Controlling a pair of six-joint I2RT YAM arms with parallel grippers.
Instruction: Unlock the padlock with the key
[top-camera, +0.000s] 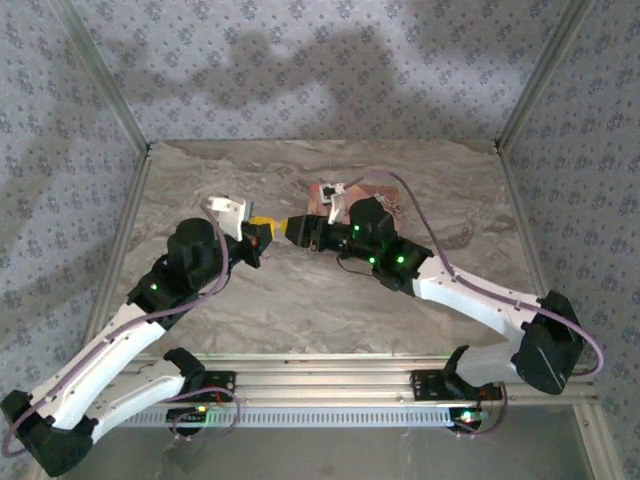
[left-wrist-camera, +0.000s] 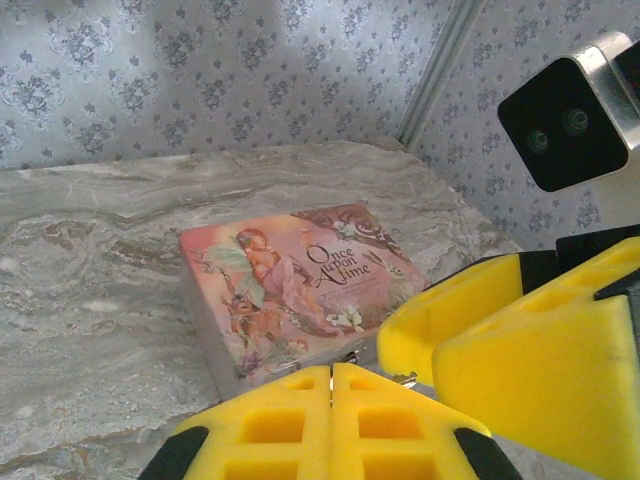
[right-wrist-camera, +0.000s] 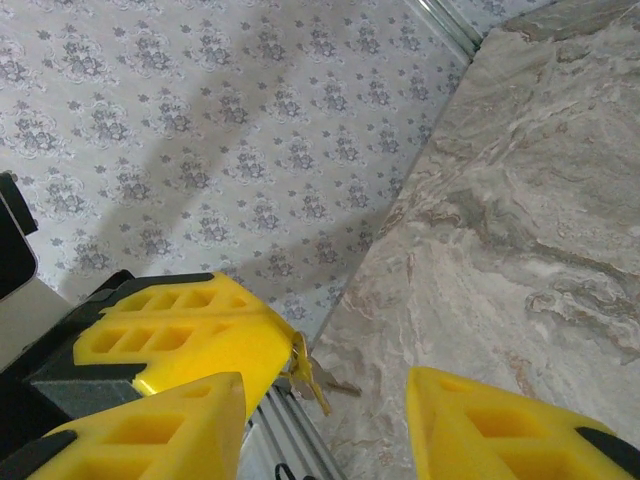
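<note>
Marble-effect tabletop (top-camera: 300, 310), patterned walls behind. Above it the left gripper (left-wrist-camera: 330, 400) is pinched tight on a thin metal piece, apparently the key (right-wrist-camera: 308, 375), near the pink box (left-wrist-camera: 290, 290). The right gripper (right-wrist-camera: 330, 430) stands jaws apart, tips just beside that piece. Recommended: close squarely on the exposed end, avoiding twist.

Pink fairy-print box (left-wrist-camera: 290, 290), grey marbled table (left-wrist-camera: 90, 260), yellow fingers (left-wrist-camera: 530, 370); floral grey walls (left-wrist-camera: 200, 70)
</note>
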